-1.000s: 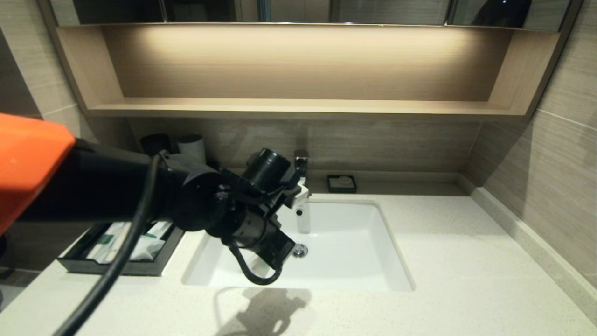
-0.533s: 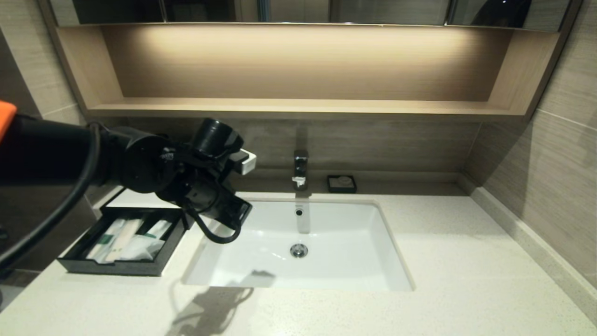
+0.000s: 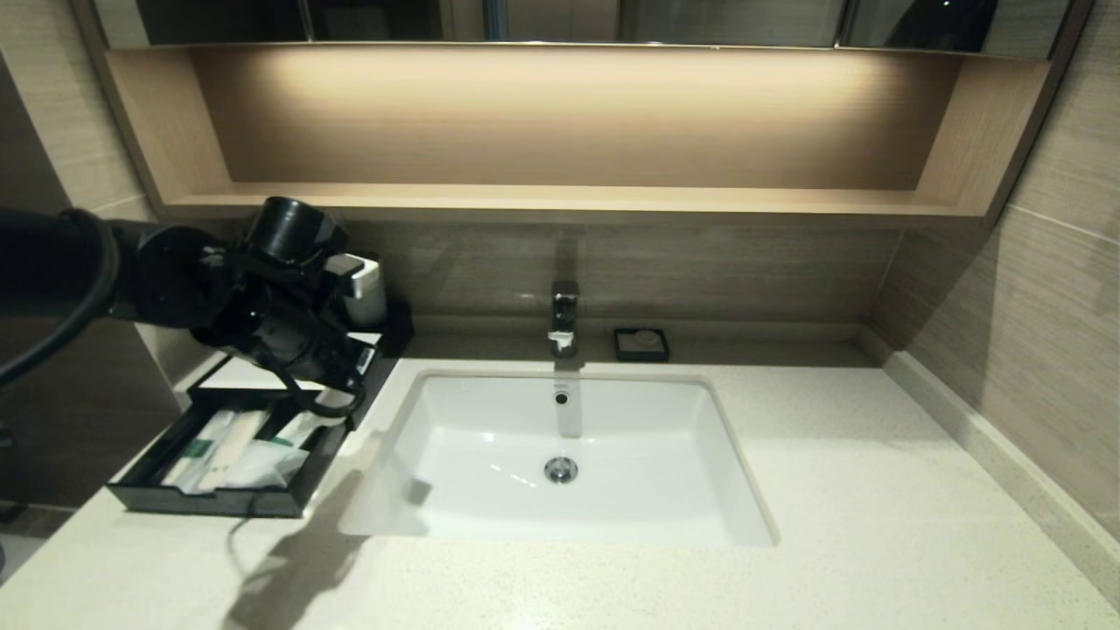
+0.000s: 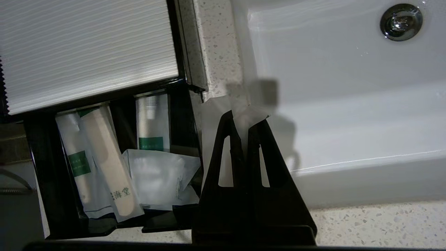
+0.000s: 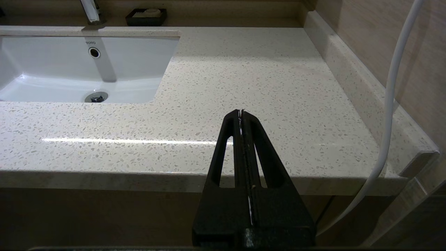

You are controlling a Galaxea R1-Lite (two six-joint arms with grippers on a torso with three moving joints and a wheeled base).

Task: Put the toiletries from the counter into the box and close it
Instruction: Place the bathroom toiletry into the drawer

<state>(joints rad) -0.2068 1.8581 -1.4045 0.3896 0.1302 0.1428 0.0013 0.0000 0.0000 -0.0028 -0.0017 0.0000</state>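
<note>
The box (image 3: 229,437) sits at the left end of the surface (image 3: 787,472), beside the sink (image 3: 560,455), with its drawer tray pulled out toward the front and its flat white top (image 4: 87,52) further back. Inside the tray lie wrapped toiletries (image 4: 115,164): long whitish packets with green bands and a crumpled clear sachet, all resting within the tray's black walls. The left gripper (image 4: 246,115) hangs above the strip of surface between the tray and the sink, its jaws pressed together on a small clear sachet (image 4: 249,113) whose corner sticks out past the tips. A second ago the left arm stretched across the sink, covering the tap and part of the basin; half a second ago it was over the sink's left edge; now it has swung left to above the box, leaving the sink and tap (image 3: 564,319) fully in view. The right gripper (image 5: 241,113) is parked low in front of the surface's right edge, jaws together and holding nothing. A small black dish (image 3: 641,344) stands behind the sink.
</note>
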